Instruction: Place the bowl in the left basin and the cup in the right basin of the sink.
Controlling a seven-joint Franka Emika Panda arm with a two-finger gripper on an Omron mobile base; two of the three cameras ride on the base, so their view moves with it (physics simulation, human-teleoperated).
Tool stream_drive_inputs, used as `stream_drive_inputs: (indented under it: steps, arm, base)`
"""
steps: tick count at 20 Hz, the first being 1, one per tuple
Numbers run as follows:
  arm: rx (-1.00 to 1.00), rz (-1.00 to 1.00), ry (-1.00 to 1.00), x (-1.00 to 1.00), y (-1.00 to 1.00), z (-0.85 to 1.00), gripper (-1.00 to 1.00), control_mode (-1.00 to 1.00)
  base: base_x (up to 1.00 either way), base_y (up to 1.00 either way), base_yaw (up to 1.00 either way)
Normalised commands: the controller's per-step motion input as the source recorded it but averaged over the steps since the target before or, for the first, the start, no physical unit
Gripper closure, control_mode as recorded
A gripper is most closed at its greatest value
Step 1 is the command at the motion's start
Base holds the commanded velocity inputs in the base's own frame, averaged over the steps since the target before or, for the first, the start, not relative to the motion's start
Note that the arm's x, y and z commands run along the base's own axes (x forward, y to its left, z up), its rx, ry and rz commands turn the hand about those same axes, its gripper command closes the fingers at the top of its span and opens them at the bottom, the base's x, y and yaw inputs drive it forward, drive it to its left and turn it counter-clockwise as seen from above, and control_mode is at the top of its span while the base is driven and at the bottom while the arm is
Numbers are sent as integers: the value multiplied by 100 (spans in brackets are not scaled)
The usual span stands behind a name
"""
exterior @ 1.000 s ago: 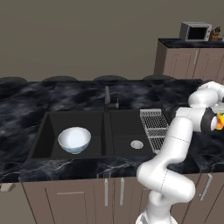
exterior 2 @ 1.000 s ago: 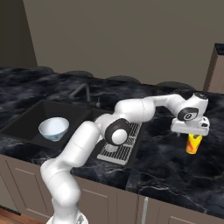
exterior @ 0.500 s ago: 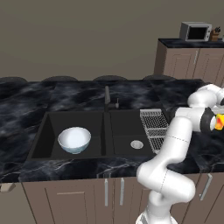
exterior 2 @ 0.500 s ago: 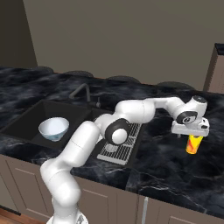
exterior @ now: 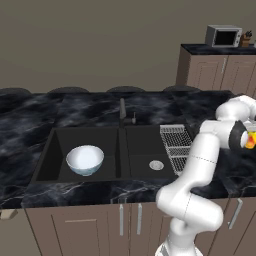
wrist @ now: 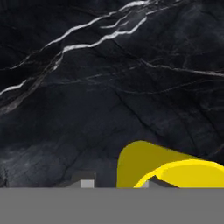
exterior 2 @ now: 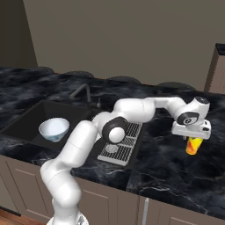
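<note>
The yellow cup (exterior 2: 193,146) stands on the black marbled counter far right of the sink (exterior: 117,131), at the frame's right edge in the left base view (exterior: 248,141). My gripper (exterior 2: 192,137) hangs straight over it. In the hand view the gripper (wrist: 118,183) has one tip outside the cup (wrist: 175,168) and one at its rim, still open. The white bowl (exterior: 85,159) sits upright in the left basin (exterior: 55,150), also seen from the right (exterior 2: 53,128). The right basin (exterior: 142,147), with its silver drain (exterior: 156,164), holds only a wire grid rack.
A wire grid rack (exterior: 177,142) lies in the right basin, along its right side. The dark faucet (exterior: 122,112) rises behind the divider. A cabinet with a microwave (exterior: 223,36) stands at the back right. The counter's front edge runs well below the cup.
The jaws have narrowed from wide open. The hand has sunk slightly over the cup. The cup and bowl stay where they were.
</note>
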Motion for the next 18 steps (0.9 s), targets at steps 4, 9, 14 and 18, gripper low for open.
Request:
stream_drive_inputs:
  steps: [4, 9, 14, 18]
  arm:
    - [0, 0, 0, -26, 26, -5, 100, -100]
    - [-2, 3, -10, -33, 31, 27, 100, -100]
    - [0, 9, -8, -39, 33, 42, 100, -100]
    - [-13, 13, -13, -20, 31, 28, 100, -100]
  base:
    - [0, 0, 0]
    - [0, 0, 0]
    - [0, 0, 0]
    - [0, 0, 0]
